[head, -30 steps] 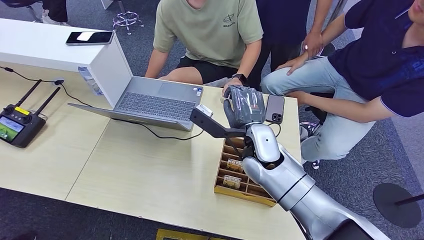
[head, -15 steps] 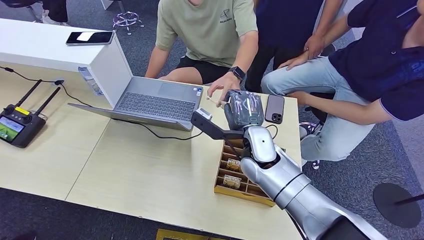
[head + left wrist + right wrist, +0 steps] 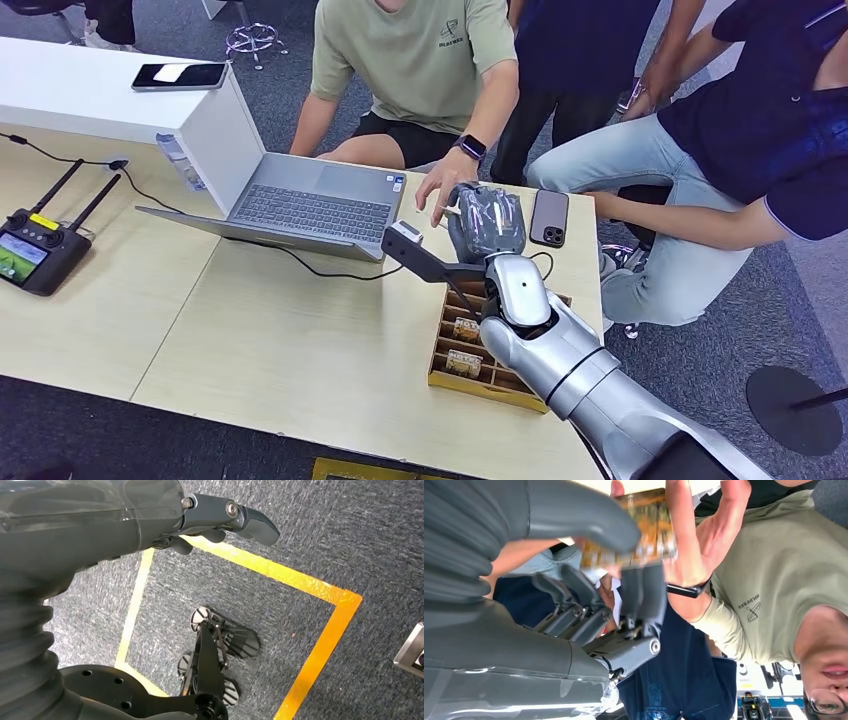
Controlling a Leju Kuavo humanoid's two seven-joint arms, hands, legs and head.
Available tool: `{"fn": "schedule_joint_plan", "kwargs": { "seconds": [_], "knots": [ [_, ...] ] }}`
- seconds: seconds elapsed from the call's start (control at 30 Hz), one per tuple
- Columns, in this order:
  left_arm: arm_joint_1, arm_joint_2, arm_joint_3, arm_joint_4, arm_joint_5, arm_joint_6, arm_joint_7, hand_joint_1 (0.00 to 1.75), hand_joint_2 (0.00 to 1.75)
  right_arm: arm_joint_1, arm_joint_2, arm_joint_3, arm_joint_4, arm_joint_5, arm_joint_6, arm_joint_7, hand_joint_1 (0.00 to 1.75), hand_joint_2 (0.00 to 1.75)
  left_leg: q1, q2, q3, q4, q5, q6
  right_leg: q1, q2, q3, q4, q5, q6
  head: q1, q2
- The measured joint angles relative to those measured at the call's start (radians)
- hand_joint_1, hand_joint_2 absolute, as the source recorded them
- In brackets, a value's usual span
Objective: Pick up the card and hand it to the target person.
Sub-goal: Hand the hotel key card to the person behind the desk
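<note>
My right hand (image 3: 487,222) is raised over the far table edge in front of the person in the green shirt (image 3: 410,55). In the right wrist view the thumb and fingers (image 3: 644,595) pinch an orange patterned card (image 3: 636,527). That person's hand (image 3: 443,192) reaches to the card, and its fingertips touch the card's far edge (image 3: 684,555). In the head view a pale sliver of the card (image 3: 452,211) shows between the two hands. My left hand (image 3: 215,517) hangs over the carpet with nothing in it.
A wooden compartment tray (image 3: 445,378) with several cards sits under my right forearm. An open laptop (image 3: 310,205) and its cable lie to the left, and a phone (image 3: 549,217) lies beside my hand. A remote controller (image 3: 35,250) and a white box (image 3: 120,100) stand at far left. More people sit at right.
The green-shirted person's hand has come out from behind my right hand and reached to the card. My right hand has shifted slightly toward that person, still holding the card.
</note>
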Motion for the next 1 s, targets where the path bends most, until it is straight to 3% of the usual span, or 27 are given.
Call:
{"fn": "schedule_joint_plan", "kwargs": {
  "seconds": [0.1,0.5,0.7,1.0],
  "knots": [
    [0.000,0.000,-0.002,0.000,-0.006,0.003,-0.002,0.00,0.00,0.000,-0.001,0.000,0.000,0.001,0.002,0.001,0.00,1.75,0.000,0.000,0.000,0.000,0.000,0.000,0.000,0.000,0.000,0.000,0.000,0.000,0.000,0.000],
    [0.007,-0.001,-0.003,0.000,0.014,0.002,-0.015,0.00,0.00,0.020,-0.008,-0.007,-0.023,-0.057,-0.019,-0.024,0.00,1.75,0.000,0.000,0.000,0.000,0.000,0.000,0.000,0.000,0.000,0.000,0.000,0.000,0.000,0.000],
    [0.028,0.004,-0.002,0.000,0.046,0.031,0.001,0.00,0.00,0.174,-0.052,-0.085,-0.169,-0.568,-0.054,-0.237,0.00,1.75,0.000,0.000,0.000,0.000,0.000,0.000,0.000,0.000,0.000,-0.001,0.000,0.000,0.000,0.000],
    [0.037,0.019,0.002,0.000,0.083,0.042,-0.011,0.00,0.00,0.461,-0.186,-0.224,-0.452,-0.956,-0.031,-0.405,0.00,1.75,0.000,0.000,0.001,0.000,0.000,0.000,0.000,0.000,0.000,-0.001,0.000,0.000,0.000,0.000]
  ]
}}
